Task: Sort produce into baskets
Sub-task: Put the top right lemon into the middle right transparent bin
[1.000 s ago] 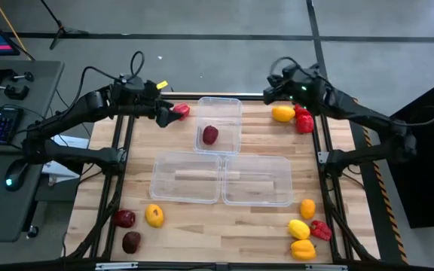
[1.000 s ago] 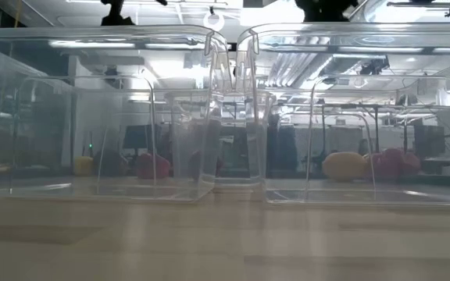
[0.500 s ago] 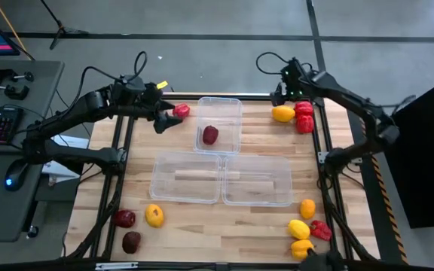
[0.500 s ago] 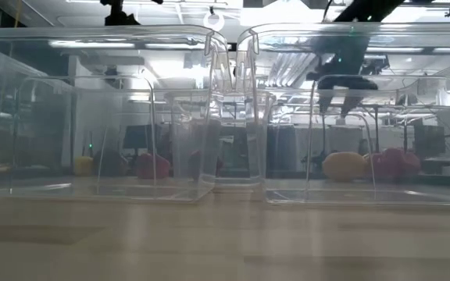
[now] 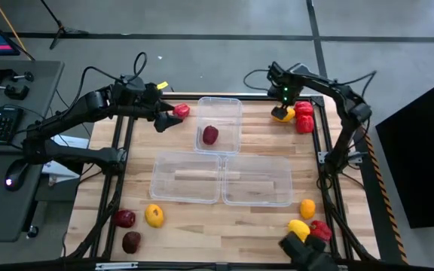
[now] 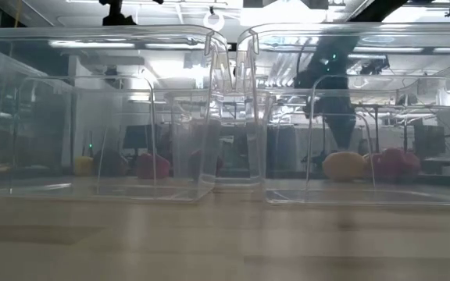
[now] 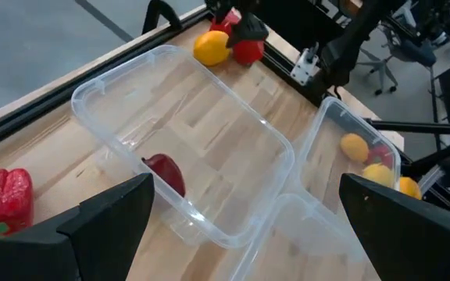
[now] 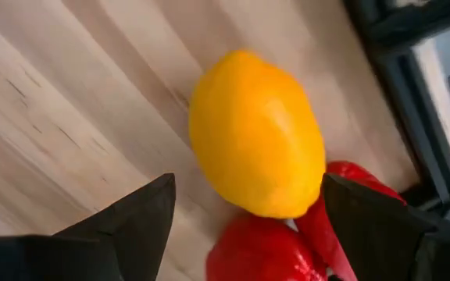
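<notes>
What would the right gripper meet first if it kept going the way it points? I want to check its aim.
Most likely the yellow lemon-like piece: it lies between the fingers of the open right gripper, with red peppers touching it just beyond. Depth is unclear.

A light wooden slatted table [image 5: 202, 226] in a dark metal frame carries three clear rectangular plastic tubs [image 5: 218, 124]: one toward the far edge, two side by side at the middle. Directly on the wood lie a red pepper [image 5: 180, 110] at the far left, a yellow lemon-shaped fruit [image 5: 283, 114] touching two red peppers [image 5: 303, 120] at the far right, two dark maroon round pieces [image 5: 124, 218] with a yellow-orange one [image 5: 154, 216] near left, and orange, yellow and red pieces [image 5: 307, 208] near right.
</notes>
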You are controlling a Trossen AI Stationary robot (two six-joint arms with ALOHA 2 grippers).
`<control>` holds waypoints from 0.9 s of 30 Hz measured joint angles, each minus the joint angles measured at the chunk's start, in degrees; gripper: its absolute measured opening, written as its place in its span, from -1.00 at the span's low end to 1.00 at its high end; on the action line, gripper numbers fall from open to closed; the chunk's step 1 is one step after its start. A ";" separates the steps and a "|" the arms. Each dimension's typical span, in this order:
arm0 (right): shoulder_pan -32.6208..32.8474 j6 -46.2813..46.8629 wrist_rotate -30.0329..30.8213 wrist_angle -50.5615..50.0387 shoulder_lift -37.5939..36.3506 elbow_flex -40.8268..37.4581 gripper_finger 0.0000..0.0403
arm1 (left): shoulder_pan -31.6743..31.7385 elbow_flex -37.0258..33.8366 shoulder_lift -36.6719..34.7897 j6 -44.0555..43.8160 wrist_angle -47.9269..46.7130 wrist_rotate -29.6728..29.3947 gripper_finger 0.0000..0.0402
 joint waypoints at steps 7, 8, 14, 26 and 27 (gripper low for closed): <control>0.10 -3.80 5.80 3.49 4.68 -1.86 0.55 | 0.02 0.00 0.02 -2.16 0.91 -0.23 0.98; 0.12 -3.83 5.97 3.44 5.41 -1.88 0.55 | 0.00 0.00 0.02 -2.19 0.99 -0.24 0.98; 0.66 -3.81 7.11 4.46 7.40 -1.98 0.55 | 0.00 0.00 0.02 -2.32 1.22 -0.88 0.98; 0.48 -0.27 1.17 -0.10 1.52 0.20 0.03 | 0.10 0.00 0.02 1.04 1.22 -4.16 0.98; 0.50 0.51 -0.62 -0.14 -0.83 1.08 0.02 | 0.19 0.00 0.02 1.34 1.22 -4.39 0.98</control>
